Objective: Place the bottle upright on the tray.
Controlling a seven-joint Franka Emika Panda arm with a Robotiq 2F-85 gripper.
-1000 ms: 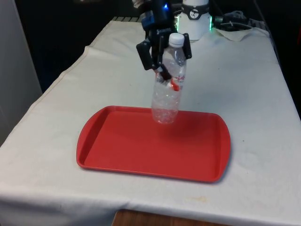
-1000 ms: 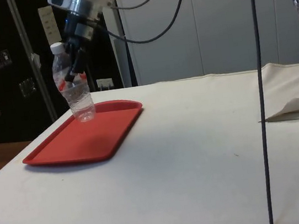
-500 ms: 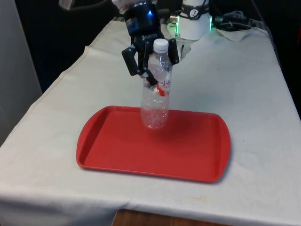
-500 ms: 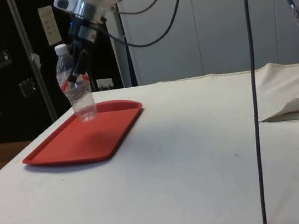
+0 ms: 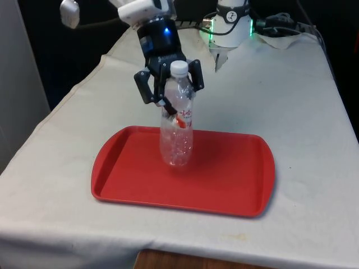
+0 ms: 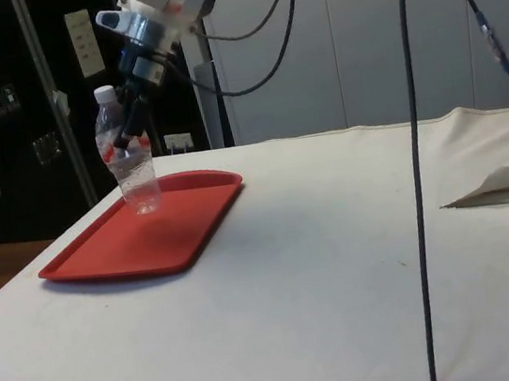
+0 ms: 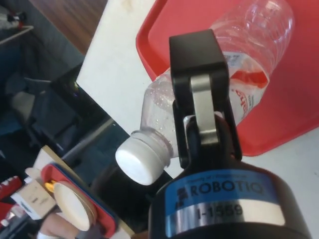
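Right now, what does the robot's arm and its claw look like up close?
The arm is white and rounded, with black cables looping off it. At its end sits a black cylindrical wrist leading to the gripper, a black claw with two chunky fingers that have silver metal inserts. A blue label on the gripper body reads ROBOTIQ in dark letters, with a silver number plate beneath.

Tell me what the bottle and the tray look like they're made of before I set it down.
Bottle: looks like thin clear plastic, see-through with a dimpled, slightly crumpled wall, a white plastic cap and a red-and-white label, held by the gripper. Tray: looks like moulded red plastic, smooth with a slight sheen, a raised rim and rounded corners. The tablecloth under it appears to be white woven fabric, creased.
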